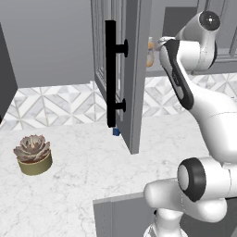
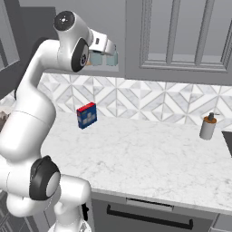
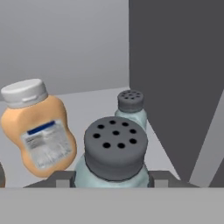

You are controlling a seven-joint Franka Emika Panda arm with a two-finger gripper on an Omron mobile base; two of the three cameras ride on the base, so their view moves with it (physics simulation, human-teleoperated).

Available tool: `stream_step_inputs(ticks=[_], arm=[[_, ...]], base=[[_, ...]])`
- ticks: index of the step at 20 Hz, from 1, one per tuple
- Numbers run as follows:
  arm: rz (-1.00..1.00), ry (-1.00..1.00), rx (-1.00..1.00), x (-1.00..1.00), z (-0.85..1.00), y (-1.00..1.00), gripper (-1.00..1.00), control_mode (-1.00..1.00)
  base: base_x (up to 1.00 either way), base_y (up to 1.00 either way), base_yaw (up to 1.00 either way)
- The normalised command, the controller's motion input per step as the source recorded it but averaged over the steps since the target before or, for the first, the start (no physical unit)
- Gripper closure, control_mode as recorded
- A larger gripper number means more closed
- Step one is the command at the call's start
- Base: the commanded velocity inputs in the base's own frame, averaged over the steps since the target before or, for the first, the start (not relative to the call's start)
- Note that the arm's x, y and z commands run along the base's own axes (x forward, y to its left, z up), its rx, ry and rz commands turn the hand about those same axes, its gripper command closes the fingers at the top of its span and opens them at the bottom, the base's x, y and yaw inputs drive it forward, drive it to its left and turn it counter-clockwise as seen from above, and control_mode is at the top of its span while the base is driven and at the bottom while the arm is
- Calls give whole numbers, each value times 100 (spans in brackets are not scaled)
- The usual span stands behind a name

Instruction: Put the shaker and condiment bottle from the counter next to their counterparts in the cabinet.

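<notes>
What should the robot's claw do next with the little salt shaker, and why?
Probably lower it and let go. The claw holds the shaker inside the cabinet, close beside its twin shaker and the orange bottle, so setting it on the shelf seems next.

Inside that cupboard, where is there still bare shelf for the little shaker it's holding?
In the hand view, the shaker sits between the fingertips. Bare shelf lies between the orange bottle on the left and the second shaker behind. Right of that shaker it is tight against the dark cabinet wall.
</notes>
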Motion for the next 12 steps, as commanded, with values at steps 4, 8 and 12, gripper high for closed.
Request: stream_step_inputs(ticks=[4,8,12], arm=[[0,0,0,9,-1,0,100,-100],[0,0,0,10,-1,0,100,-100],[0,0,0,8,0,0,100,-100]], base=[[0,0,0],[0,0,0],[0,0,0]])
